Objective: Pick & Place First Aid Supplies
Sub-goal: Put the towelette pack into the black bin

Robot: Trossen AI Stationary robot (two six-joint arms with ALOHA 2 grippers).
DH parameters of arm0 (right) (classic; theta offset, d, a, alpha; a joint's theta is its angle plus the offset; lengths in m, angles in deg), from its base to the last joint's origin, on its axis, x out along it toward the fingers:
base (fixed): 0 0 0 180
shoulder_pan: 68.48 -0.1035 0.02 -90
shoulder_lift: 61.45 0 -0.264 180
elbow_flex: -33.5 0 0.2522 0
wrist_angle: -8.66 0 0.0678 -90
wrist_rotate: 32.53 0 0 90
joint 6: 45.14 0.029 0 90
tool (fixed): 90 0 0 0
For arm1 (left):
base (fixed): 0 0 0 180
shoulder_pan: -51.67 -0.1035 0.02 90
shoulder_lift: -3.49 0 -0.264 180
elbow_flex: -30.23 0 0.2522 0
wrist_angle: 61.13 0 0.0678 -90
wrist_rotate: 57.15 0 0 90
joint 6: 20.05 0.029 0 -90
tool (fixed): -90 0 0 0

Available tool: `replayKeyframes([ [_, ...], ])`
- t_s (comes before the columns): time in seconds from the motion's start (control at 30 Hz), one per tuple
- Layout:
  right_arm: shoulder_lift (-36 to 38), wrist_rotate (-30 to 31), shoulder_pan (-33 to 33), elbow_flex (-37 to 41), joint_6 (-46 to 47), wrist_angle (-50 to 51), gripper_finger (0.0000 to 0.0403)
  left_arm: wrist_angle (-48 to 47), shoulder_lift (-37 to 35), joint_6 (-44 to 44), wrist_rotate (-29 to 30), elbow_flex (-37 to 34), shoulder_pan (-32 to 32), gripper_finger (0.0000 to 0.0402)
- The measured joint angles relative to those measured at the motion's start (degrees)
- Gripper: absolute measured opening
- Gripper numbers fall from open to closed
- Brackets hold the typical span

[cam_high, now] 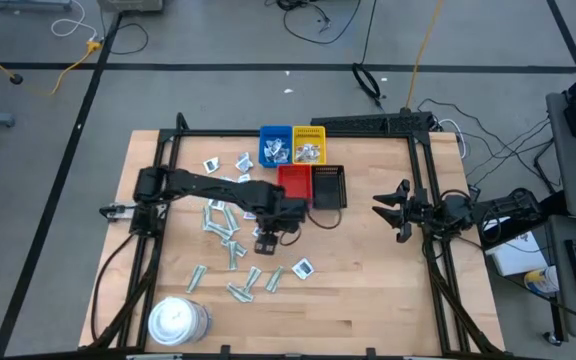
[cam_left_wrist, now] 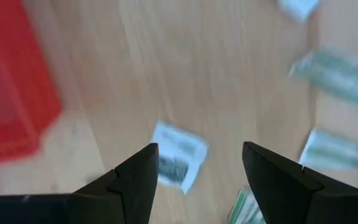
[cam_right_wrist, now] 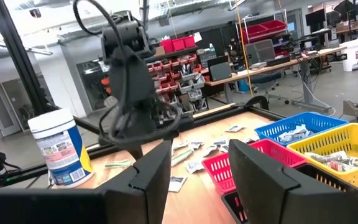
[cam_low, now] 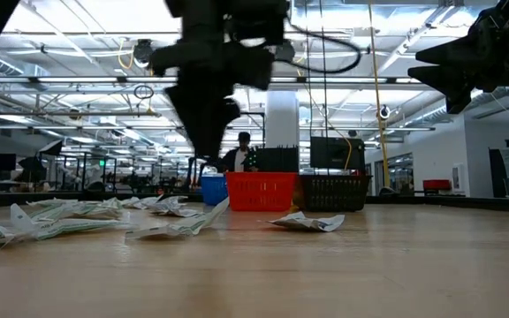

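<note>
The left end effector [cam_left_wrist: 194,165] was held released above a white square packet [cam_left_wrist: 178,154] beside the red tray [cam_left_wrist: 14,81] — the right end effector [cam_high: 400,210], also released, was parked farther off.

Left dark six-joint arm: reaching rightward to mid-table, its black two-finger left gripper [cam_left_wrist: 197,180] pointed down, fingers parted and holding nothing; right dark six-joint arm: waiting at the table's right edge, its black two-finger right gripper [cam_high: 392,211] raised, fingers parted, likewise holding nothing.
</note>
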Motion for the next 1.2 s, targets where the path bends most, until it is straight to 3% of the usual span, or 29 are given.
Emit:
replayKeyframes([
  [0.2, 0.0, 0.0, 0.0, 0.0, 0.0, -0.1, 0.0155, 7.3, -5.4, 3.5, -0.4, -12.7, -0.1, 0.0239],
  [0.33, 0.0, 0.0, 0.0, 0.0, 0.0, -0.1, 0.0155, 9.5, -6.8, 4.9, -0.3, -17.5, -0.3, 0.0239],
  [0.6, 0.0, 0.0, 0.0, 0.0, 0.0, -0.1, 0.0155, 14.2, -6.0, 5.0, 1.2, -19.2, -1.4, 0.0239],
  [0.93, 0.0, 0.0, 0.0, 0.0, 0.0, -0.1, 0.0155, 15.9, -2.8, 7.1, -1.4, -19.3, -2.0, 0.0236],
  [1.03, 0.0, 0.0, 0.0, 0.0, 0.0, -0.1, 0.0155, 15.7, -2.3, 8.6, -1.3, -19.3, -2.0, 0.0206],
  [1.2, 0.0, 0.0, 0.0, 0.0, 0.0, 0.0, 0.0155, 16.2, -2.2, 9.1, -0.4, -19.3, -2.2, 0.0089],
])
